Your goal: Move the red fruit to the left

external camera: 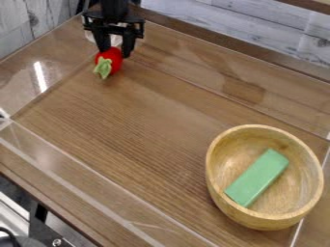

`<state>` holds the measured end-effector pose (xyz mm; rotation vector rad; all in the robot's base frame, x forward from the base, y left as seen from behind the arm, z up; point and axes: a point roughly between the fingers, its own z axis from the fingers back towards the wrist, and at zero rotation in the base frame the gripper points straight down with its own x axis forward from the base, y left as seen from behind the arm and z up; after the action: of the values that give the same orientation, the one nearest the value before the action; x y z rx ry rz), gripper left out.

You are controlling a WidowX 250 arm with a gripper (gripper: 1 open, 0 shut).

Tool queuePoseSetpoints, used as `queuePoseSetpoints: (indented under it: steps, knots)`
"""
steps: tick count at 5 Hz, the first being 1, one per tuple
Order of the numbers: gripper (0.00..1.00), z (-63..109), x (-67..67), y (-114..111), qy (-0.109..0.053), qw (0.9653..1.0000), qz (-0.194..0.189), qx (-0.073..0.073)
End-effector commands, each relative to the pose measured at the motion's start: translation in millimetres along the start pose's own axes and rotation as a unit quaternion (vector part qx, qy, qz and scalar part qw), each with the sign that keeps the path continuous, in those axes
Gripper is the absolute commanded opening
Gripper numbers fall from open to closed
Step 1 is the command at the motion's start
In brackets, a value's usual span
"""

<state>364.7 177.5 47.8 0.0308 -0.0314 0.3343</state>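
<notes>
The red fruit (107,64), a small toy strawberry with a pale green leafy end, lies on the wooden table at the far left. Directly above it hangs my black gripper (114,46), jaws open, one finger on each side just over the fruit's top. Nothing is gripped between the fingers; the fruit rests on the table surface.
A wooden bowl (230,145) stands at the front right with a flat green block (258,177) inside it. Clear plastic walls (39,82) border the table on the left and front. A pale plank wall runs along the back.
</notes>
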Motion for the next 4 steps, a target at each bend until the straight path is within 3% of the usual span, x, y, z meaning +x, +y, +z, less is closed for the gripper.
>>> queuePoseSetpoints:
  steps: [1,4]
  knots:
    - [1.0,25.0,11.2,-4.2,-0.025,0.9995,0.017,0.002]
    - [1.0,28.3,11.4,1.8,-0.018,0.9978,0.063,0.0]
